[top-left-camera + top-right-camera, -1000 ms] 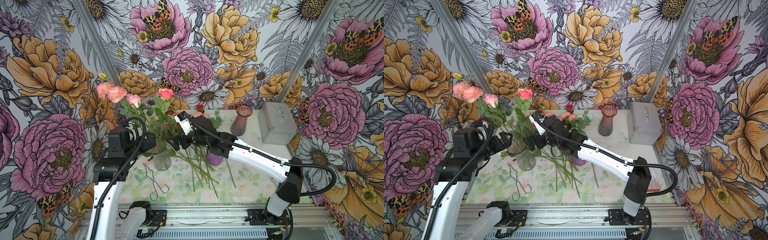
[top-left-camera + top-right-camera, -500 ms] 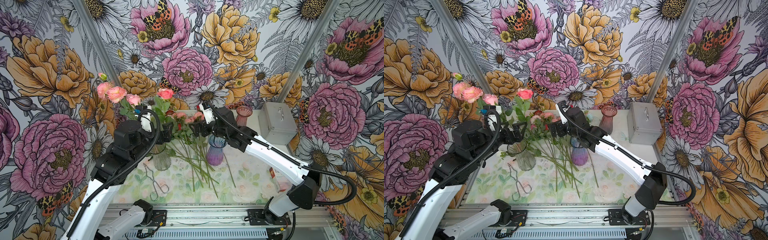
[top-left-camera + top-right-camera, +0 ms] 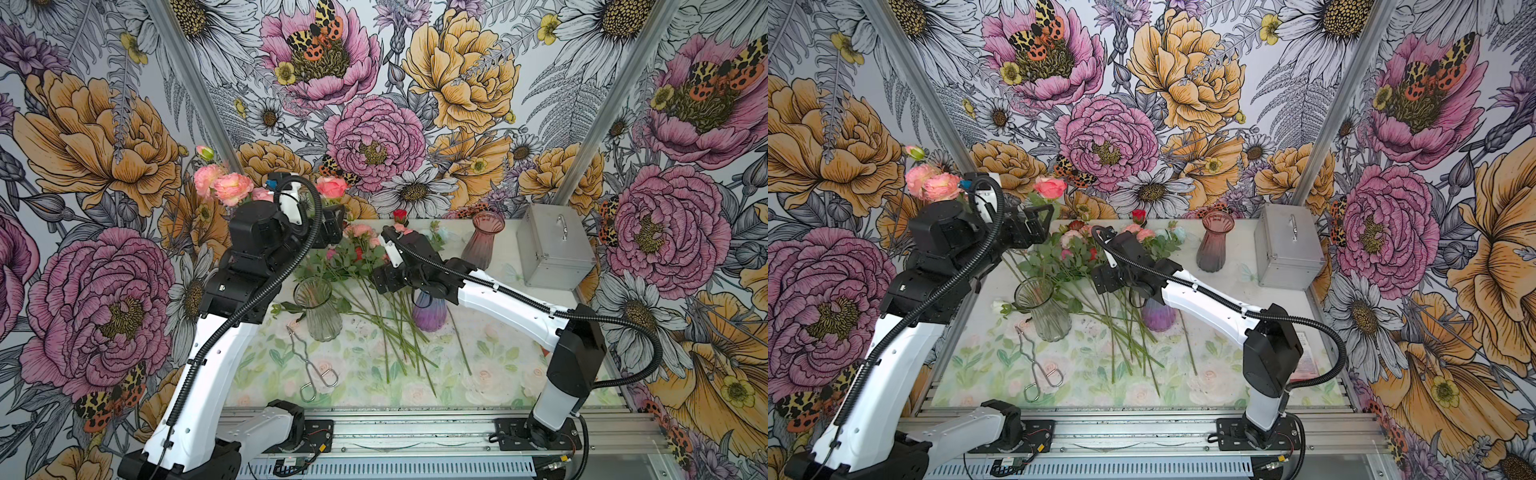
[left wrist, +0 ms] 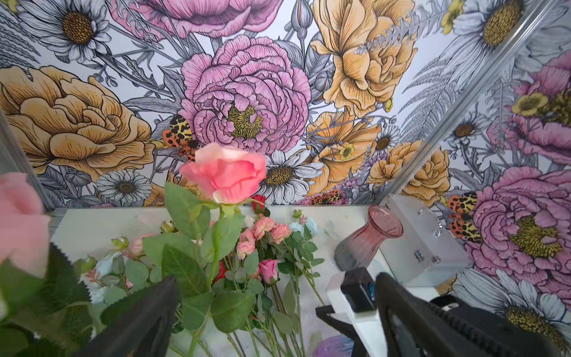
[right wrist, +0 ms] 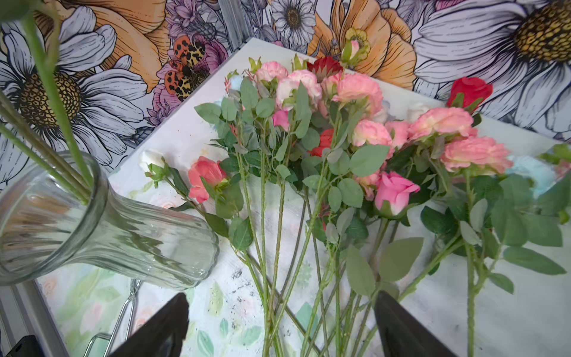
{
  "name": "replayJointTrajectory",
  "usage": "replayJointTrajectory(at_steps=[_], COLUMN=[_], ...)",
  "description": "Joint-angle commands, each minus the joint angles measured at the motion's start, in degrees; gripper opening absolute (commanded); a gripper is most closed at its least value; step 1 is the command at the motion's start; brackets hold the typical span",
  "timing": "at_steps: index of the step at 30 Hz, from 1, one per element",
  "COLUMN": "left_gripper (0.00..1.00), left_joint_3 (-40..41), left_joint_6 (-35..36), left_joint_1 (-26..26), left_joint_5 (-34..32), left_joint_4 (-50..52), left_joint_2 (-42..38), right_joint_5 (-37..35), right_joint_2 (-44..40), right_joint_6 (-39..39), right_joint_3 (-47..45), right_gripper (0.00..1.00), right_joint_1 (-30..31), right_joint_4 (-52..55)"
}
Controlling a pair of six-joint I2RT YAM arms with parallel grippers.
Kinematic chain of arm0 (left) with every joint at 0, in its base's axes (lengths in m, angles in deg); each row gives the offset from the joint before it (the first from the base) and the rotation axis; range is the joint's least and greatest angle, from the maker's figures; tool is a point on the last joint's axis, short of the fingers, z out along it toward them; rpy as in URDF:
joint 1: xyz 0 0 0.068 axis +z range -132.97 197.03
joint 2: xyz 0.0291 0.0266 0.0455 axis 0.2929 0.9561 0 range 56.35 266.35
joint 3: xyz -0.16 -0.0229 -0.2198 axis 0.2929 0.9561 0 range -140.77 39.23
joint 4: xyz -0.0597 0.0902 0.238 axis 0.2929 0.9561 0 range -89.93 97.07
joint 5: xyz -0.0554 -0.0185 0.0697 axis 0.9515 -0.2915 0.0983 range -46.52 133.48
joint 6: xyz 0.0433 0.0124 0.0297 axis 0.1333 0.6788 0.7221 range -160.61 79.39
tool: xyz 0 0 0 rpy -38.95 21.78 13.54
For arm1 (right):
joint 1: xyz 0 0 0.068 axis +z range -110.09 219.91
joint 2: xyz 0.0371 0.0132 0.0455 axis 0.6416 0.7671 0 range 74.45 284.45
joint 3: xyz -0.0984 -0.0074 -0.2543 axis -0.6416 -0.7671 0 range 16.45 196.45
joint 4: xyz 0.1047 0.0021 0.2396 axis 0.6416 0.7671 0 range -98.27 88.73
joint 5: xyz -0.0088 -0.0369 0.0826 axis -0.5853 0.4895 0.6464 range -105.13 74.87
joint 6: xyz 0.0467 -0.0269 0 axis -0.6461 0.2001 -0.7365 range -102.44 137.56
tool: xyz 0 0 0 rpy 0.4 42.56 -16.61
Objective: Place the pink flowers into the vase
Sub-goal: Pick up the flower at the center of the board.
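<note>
A clear glass vase stands left of centre on the table and holds several pink flowers, whose blooms rise high above it. One pink rose stands near the middle of the left wrist view. More pink flowers lie in a pile with their stems fanned towards the front. My left gripper is open, raised beside the blooms in the vase, and holds nothing. My right gripper is open well above the pile's stems, which show between its fingers in the right wrist view.
A purple vase stands under the right forearm. A dark pink vase and a metal case stand at the back right. Steel tongs lie in front of the glass vase. Red roses and a white bud are mixed into the pile.
The right gripper left the flowers in the vase, swung right, then came down over the stems of the pile. The left arm rose and reached further back beside the vase's blooms.
</note>
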Motion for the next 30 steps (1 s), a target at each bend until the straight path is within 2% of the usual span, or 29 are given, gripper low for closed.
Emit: replayJointTrajectory(at_steps=[1, 7, 19, 30], left_gripper=[0.98, 0.99, 0.99, 0.99], left_joint_3=[-0.1, 0.7, 1.5, 2.9], left_joint_6=[-1.4, 2.7, 3.0, 2.6], left_joint_1=[1.8, 2.2, 2.6, 3.5], left_joint_5=[8.7, 14.8, 14.8, 14.9], left_joint_4=[-2.9, -2.8, -2.9, -2.9], left_joint_2=[-2.0, -5.0, -6.1, -7.2], right_joint_5=[-0.2, -0.1, -0.7, -1.5], right_joint_2=[1.6, 4.4, 7.1, 13.4], right_joint_6=[-0.9, -2.0, -2.1, -2.9], right_joint_3=[3.9, 4.8, 6.4, 8.7], right_gripper=[0.9, 0.82, 0.77, 0.65], right_joint_1=[1.6, 2.6, 3.7, 5.4], right_joint_4=[0.1, 0.1, 0.3, 0.4])
